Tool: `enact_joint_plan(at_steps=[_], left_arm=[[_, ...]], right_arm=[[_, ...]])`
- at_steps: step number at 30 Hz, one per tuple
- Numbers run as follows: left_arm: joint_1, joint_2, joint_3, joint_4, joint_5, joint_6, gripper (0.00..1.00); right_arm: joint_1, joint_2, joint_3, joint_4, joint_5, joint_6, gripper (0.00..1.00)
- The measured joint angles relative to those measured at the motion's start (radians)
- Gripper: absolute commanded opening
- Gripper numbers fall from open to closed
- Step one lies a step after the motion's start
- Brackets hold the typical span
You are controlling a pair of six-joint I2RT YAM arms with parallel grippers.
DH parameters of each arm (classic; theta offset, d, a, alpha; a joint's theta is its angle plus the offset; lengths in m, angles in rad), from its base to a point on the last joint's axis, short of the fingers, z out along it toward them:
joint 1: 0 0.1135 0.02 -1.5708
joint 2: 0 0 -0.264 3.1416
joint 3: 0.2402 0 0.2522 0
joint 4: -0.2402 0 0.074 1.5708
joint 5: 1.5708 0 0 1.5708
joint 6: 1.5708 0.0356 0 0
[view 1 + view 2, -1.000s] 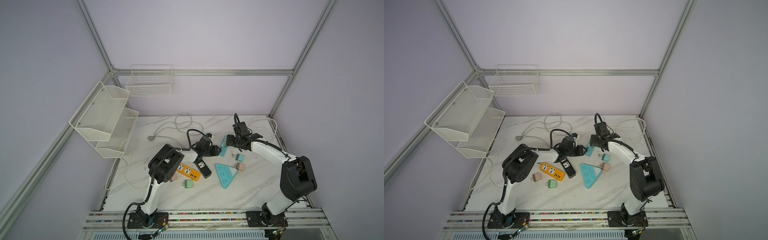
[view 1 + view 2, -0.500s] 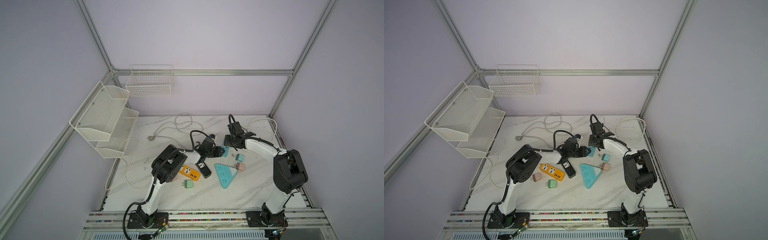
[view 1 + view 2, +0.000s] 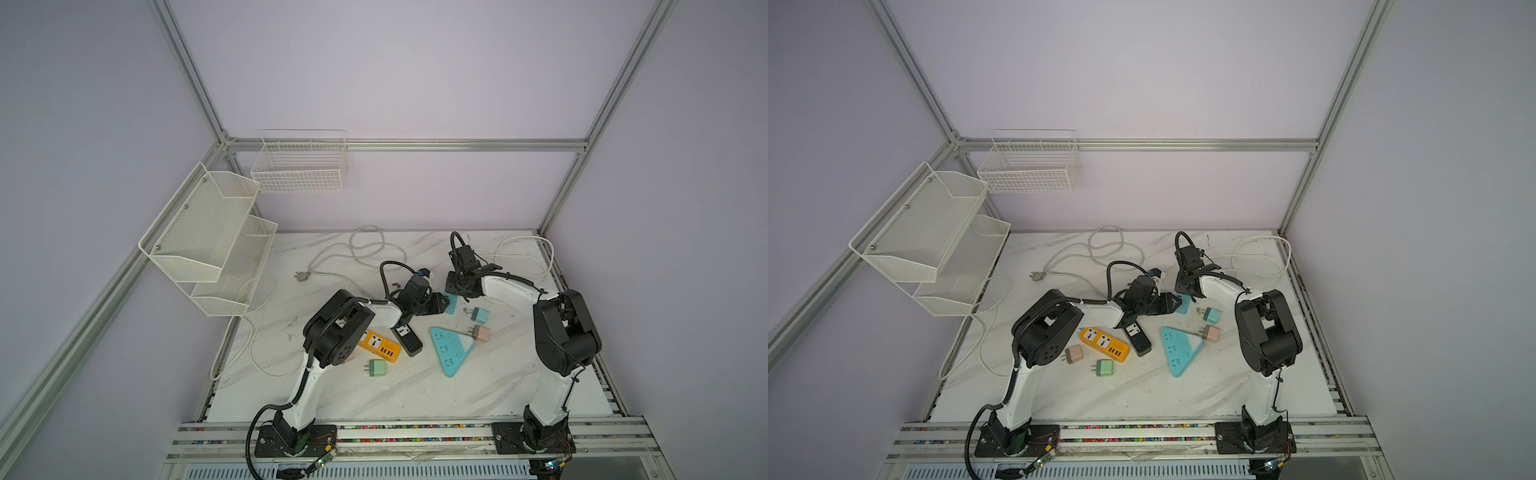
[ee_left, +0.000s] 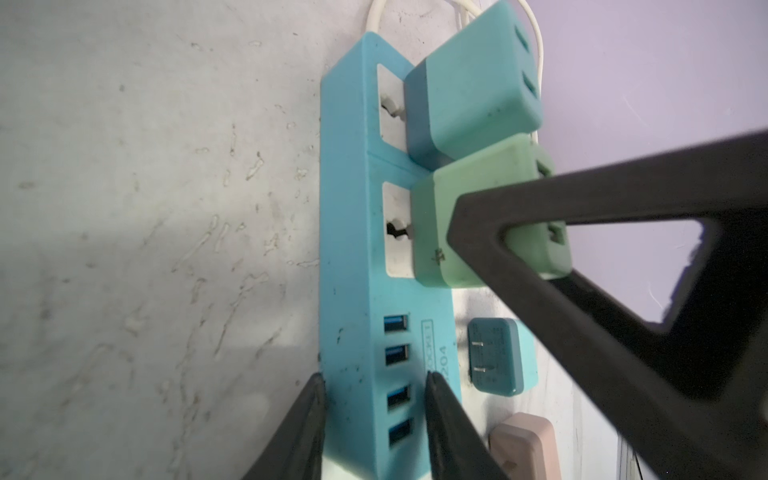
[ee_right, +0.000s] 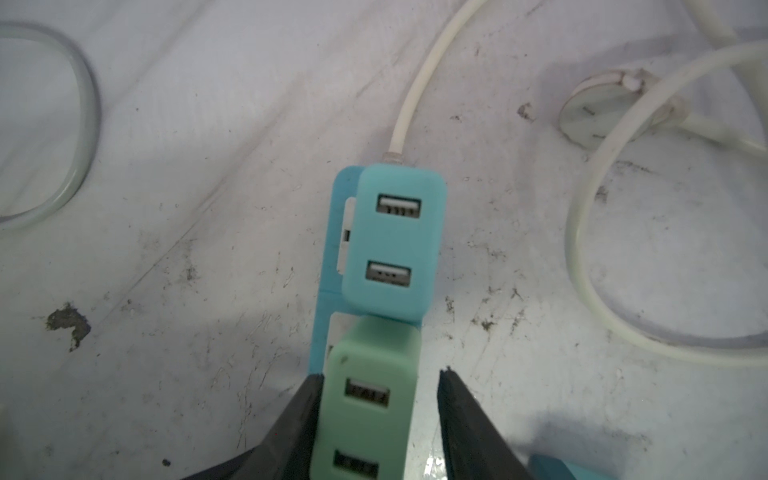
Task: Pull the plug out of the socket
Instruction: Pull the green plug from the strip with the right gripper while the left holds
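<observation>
The socket is a blue power strip [image 4: 353, 257] lying flat on the marble table, small in both top views [image 3: 452, 302] [image 3: 1183, 305]. My left gripper [image 4: 376, 378] is shut on its USB end. Two plugs stand in it: a teal plug [image 5: 395, 241] at the cord end and a green plug [image 5: 370, 374] beside it. My right gripper [image 5: 381, 373] straddles the green plug from above. One of its fingers [image 5: 307, 399] touches the plug's side; the second stands a small gap off. In the left wrist view a right finger [image 4: 582, 183] crosses the green plug [image 4: 432, 232].
Loose teal [image 3: 480, 315] and pink [image 3: 481, 333] adapters lie right beside the socket. A teal triangular strip [image 3: 451, 351], a black strip [image 3: 407, 340], an orange strip [image 3: 380, 345] and a green adapter [image 3: 377, 368] lie nearer the front. White cords [image 3: 528, 257] loop at the back; wire racks [image 3: 208, 237] hang at the left.
My right gripper has come down and leftward over the socket and narrowed its jaws around the green plug. The left gripper has stayed on the socket's end.
</observation>
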Motion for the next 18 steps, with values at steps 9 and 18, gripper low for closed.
enact_joint_plan(at_steps=[9,18], left_arm=[[-0.003,0.000,0.011,-0.027,-0.018,-0.017,0.38],[-0.009,0.000,0.021,-0.047,-0.042,-0.027,0.38]], right_arm=[[0.003,0.031,0.000,0.011,0.003,0.010,0.32],[0.013,0.033,0.003,0.009,0.015,0.016,0.27]])
